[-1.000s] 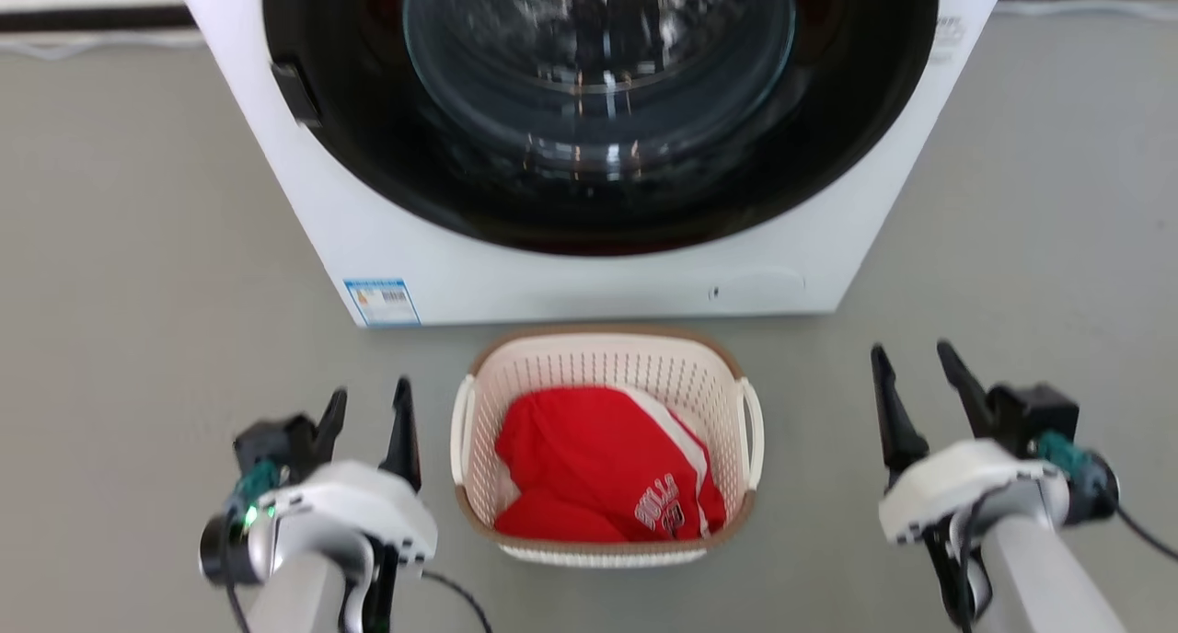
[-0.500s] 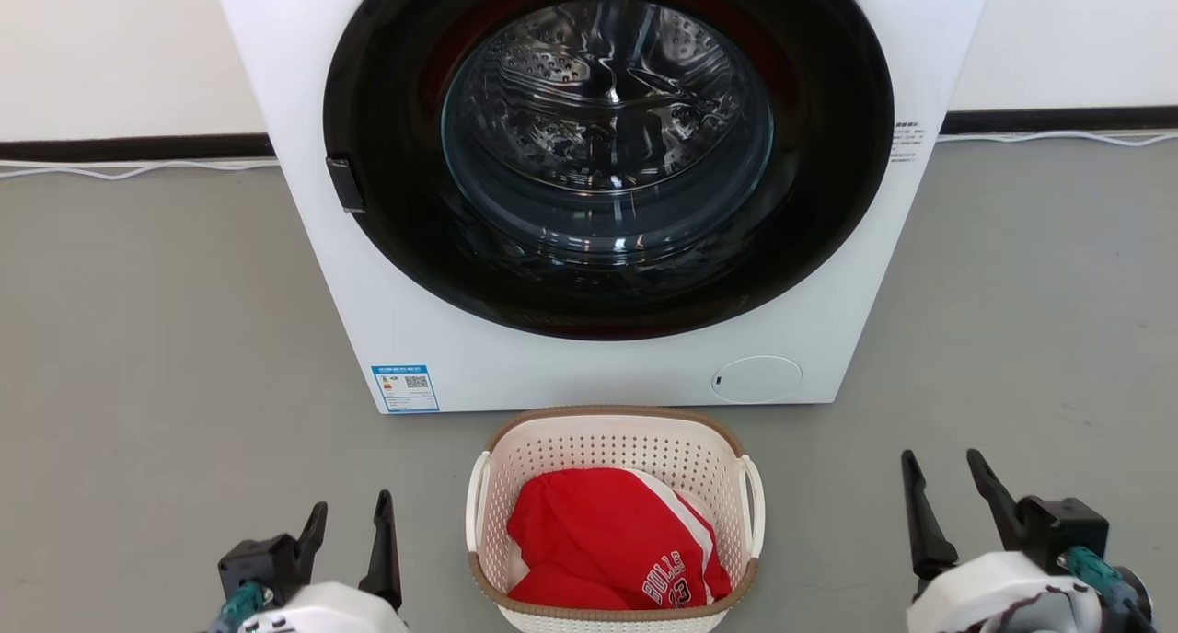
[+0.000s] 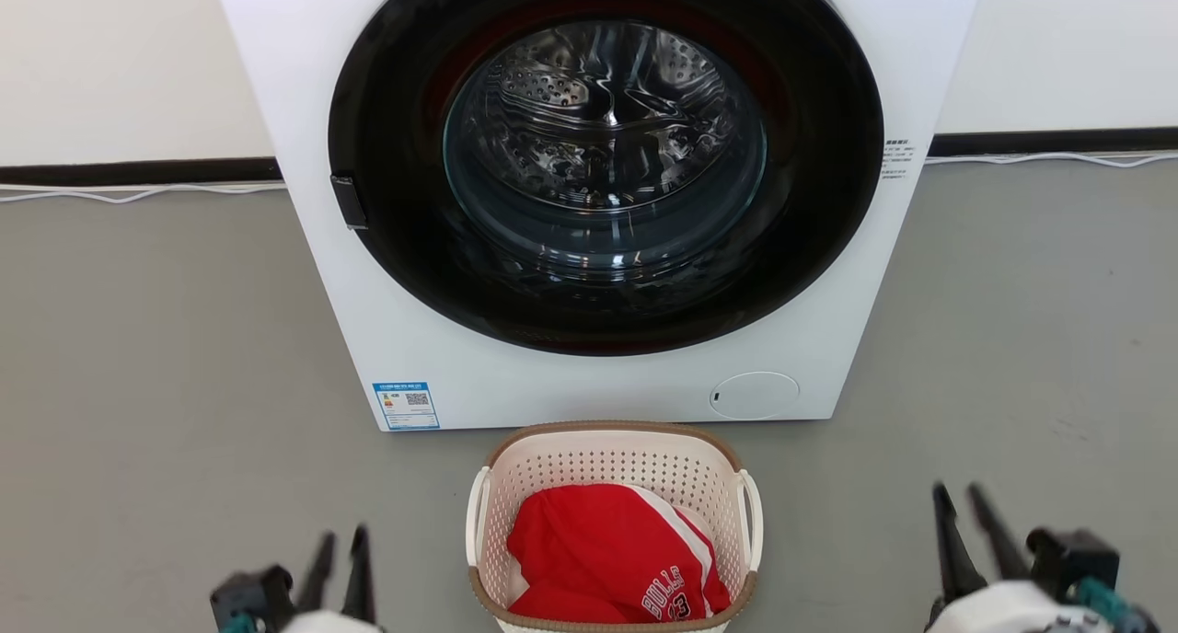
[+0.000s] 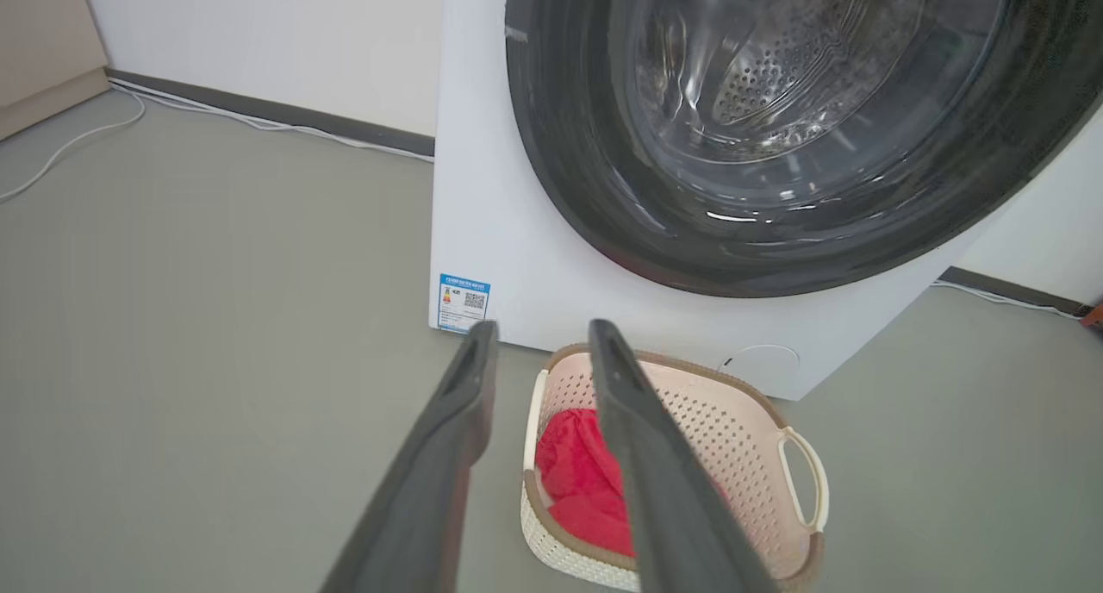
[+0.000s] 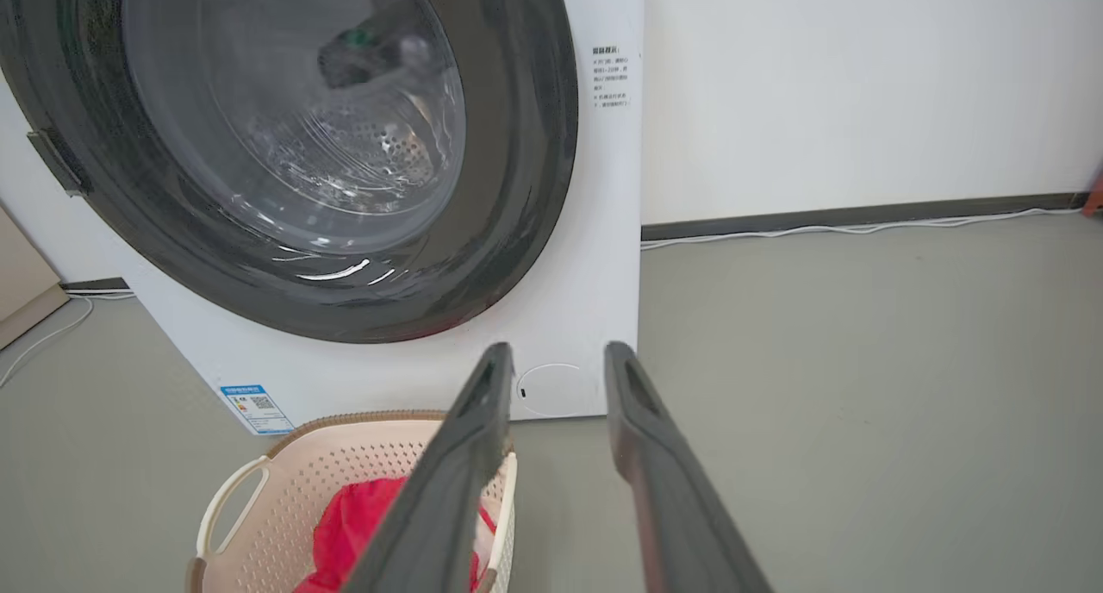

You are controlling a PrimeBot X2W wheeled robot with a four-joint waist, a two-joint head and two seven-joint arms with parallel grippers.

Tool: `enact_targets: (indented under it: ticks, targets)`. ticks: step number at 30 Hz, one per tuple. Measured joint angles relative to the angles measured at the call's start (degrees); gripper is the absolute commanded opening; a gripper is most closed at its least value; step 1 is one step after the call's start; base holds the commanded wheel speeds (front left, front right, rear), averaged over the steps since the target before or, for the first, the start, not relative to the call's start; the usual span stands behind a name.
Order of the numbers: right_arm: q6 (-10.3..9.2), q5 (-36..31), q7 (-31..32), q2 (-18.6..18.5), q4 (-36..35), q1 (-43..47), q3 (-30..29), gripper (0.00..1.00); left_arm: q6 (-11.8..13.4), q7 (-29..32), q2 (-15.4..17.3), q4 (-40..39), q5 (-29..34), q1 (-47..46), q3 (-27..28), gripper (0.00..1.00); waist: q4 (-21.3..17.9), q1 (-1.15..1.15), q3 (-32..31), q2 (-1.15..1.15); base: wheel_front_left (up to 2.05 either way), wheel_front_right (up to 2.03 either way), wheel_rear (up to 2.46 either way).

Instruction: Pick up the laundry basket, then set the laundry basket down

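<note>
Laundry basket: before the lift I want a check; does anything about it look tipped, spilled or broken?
Nothing stands out. The laundry basket stands upright on the floor in front of the washing machine, the red garment lies inside, and both loop handles look intact.

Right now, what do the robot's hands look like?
Each hand is a gripper with two long, thin, dark grey fingers ending in points. The left gripper and right gripper have black blocks with teal plugs, on smooth white wrist shells.
</note>
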Motion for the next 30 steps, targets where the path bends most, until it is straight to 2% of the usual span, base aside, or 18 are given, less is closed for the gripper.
enact_targets:
  ticks: [6,30]
  targets:
    - [0.0,1.22,0.64,1.2,2.93,2.94,-0.07,0.0,0.0,0.57,-0.54,2.9,-1.03,3.11,0.02,0.0,0.03,0.0,0.04,0.0,0.0,0.0,0.0]
    - [0.0,18.13,4.6,1.19,-0.53,2.89,0.0,0.0,-1.03,4.56,-0.47,-0.22,-15.3,2.97,0.88,0.0,0.21,0.01,0.6,0.0,0.0,0.0,0.0]
